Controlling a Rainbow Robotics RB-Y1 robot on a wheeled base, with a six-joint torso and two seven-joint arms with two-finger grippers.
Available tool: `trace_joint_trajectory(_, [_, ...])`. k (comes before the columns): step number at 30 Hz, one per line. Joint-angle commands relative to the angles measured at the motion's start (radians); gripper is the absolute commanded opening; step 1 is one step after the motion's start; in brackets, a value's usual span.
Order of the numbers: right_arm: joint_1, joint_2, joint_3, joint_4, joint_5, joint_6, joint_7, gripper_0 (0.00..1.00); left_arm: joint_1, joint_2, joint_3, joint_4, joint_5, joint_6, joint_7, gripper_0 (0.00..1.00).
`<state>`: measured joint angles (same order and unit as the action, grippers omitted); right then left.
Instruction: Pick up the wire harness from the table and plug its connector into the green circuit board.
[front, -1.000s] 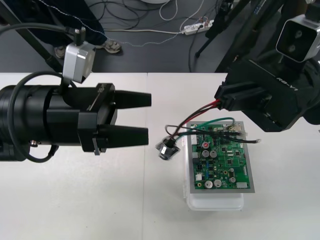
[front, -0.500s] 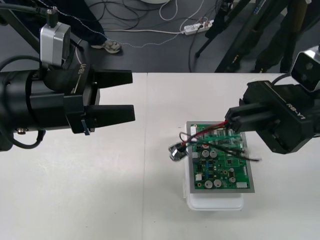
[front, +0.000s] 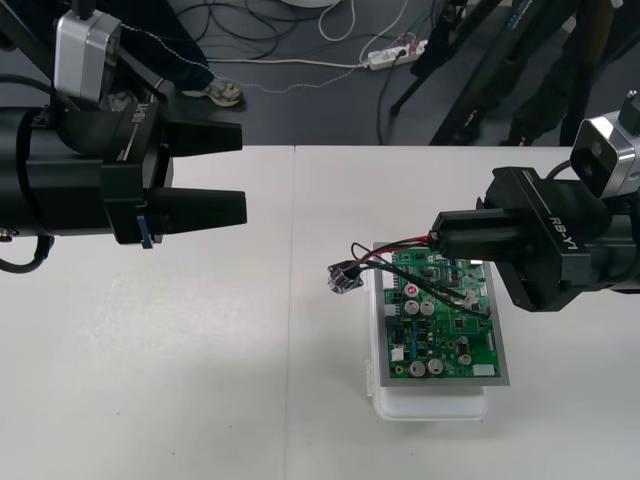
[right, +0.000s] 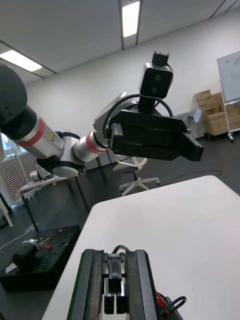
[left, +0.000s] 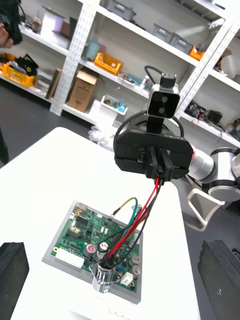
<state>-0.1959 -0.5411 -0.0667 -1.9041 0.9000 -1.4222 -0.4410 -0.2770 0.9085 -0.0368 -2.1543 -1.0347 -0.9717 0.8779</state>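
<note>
- Movement in the front view: my right end effector (front: 437, 238) has come down and in over the far edge of the green circuit board (front: 440, 330), bringing the wire harness (front: 400, 262) with it. I read this as the approach to plugging; nothing shows the plug seated yet.
- Its arm reaches in level from the right. The wires trail left across the board, and the round metal socket (front: 343, 277) hangs just off the board's left edge, above the desk (front: 200, 400).
- My left end effector (front: 240, 172) has backed off to the left. It is spread wide, holds nothing, and points level toward the board from well apart.
- Right wrist view: the fingers (right: 92, 285) are pinched together on the small black plug (right: 115, 272).
- Left wrist view: the right end effector is above the board, with the wires dropping from it to the socket.
</note>
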Motion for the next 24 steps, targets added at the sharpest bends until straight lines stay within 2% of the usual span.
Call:
trace_joint_trajectory(1, [0.047, 0.01, -0.005, -0.09, 0.027, 0.072, -0.004, 0.0, -0.07, 0.046, -0.063, -0.019, 0.018, 0.077, -0.036, 1.0])
trace_joint_trajectory(6, [0.059, 0.012, -0.005, -0.144, 0.103, 0.111, 0.007, 0.0, -0.077, -0.002, -0.12, -0.024, 0.016, 0.13, -0.092, 1.0])
trace_joint_trajectory(15, [0.062, 0.041, 0.001, -0.167, 0.154, 0.129, 0.036, 0.0, -0.077, -0.092, -0.155, -0.015, -0.024, 0.133, -0.175, 1.0])
trace_joint_trajectory(24, [0.067, 0.041, 0.053, -0.171, 0.155, 0.204, 0.08, 0.0, -0.067, -0.204, -0.183, -0.015, -0.104, 0.133, -0.214, 1.0])
